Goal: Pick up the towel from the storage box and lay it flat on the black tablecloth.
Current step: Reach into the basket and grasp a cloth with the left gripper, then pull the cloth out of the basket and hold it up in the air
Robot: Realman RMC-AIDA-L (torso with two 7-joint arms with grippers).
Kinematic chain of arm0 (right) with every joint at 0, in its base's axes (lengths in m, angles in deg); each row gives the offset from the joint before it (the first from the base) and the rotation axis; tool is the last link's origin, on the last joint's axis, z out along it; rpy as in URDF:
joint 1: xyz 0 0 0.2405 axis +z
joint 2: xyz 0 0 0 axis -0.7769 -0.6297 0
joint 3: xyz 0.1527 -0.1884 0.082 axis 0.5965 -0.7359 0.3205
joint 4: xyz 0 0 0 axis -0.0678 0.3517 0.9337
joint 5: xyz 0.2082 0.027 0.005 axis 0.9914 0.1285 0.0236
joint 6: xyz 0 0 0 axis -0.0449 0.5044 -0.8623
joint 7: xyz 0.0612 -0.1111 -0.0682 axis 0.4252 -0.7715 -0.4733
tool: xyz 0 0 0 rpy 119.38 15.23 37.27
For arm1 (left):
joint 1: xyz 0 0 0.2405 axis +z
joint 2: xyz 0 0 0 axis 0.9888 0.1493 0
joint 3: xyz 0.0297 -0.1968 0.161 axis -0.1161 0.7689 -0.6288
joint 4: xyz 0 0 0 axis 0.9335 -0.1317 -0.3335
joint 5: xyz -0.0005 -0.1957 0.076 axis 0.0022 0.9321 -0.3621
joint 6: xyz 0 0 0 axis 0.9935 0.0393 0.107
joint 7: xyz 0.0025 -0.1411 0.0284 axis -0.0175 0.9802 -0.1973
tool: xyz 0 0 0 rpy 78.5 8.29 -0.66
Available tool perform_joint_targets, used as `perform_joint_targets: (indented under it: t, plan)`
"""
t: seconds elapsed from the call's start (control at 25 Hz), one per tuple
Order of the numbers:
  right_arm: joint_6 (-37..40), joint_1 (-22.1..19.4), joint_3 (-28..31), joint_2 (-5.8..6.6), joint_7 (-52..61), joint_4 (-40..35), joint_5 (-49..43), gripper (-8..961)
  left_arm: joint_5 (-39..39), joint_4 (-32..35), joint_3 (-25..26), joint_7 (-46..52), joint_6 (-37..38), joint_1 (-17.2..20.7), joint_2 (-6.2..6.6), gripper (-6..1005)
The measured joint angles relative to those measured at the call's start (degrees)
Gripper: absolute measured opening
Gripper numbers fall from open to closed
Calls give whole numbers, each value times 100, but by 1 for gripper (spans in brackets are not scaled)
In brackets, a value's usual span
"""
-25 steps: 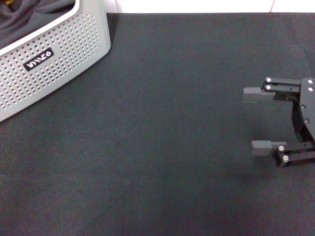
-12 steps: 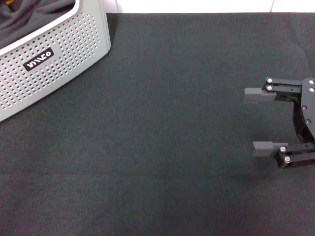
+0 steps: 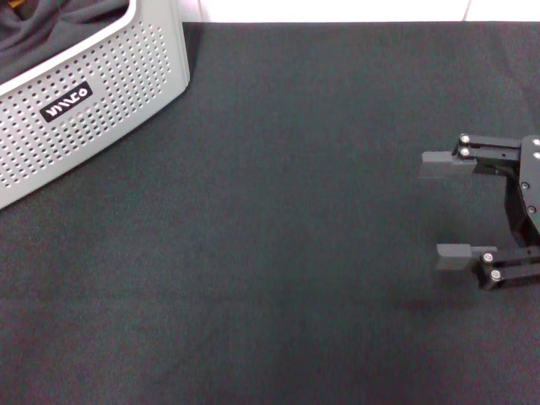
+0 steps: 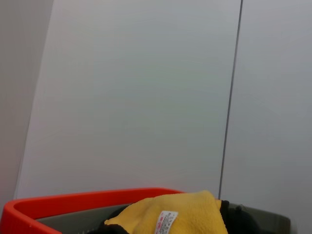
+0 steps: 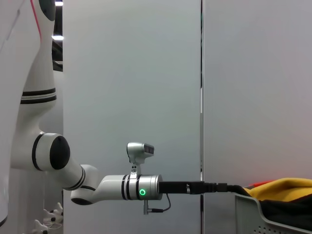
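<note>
Nothing done yet, we judge. Our right gripper (image 3: pixel 439 209) hangs over the black tablecloth (image 3: pixel 278 253), fingers (image 3: pixel 437 162) spread wide, holding nothing. The towel (image 4: pixel 170 214) lies bunched in the storage box (image 3: pixel 93 101), well beyond the fingertips. Pick and spread remain. We cannot see the left gripper.

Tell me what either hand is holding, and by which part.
Nothing is held: the right hand is open over the plain black tablecloth; the left hand is out of view.
</note>
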Motion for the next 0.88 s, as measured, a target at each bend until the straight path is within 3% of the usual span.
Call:
perform_joint_targets:
  t: [0.12,0.24,0.4,0.6,0.88]
  plan:
    - [6,1,0,-1,4,-2,2,759,6,0,-1,-9,0,-1,-12,209]
    - [23,2,0,4,5,-4,2,759,62,-1,10,-11,5,-1,-48,69]
    - [57,4,1,3,3,-7,8,758,307,-132,82,-12,164,-1,-70,54]
    - [126,-4,110,-20,-3,-8,1,758,526,-209,86,599,536,-34,-8,21]
    - [196,-12,150,-32,-38,27,-13,758,792,-191,32,1346,1722,-394,35,7]
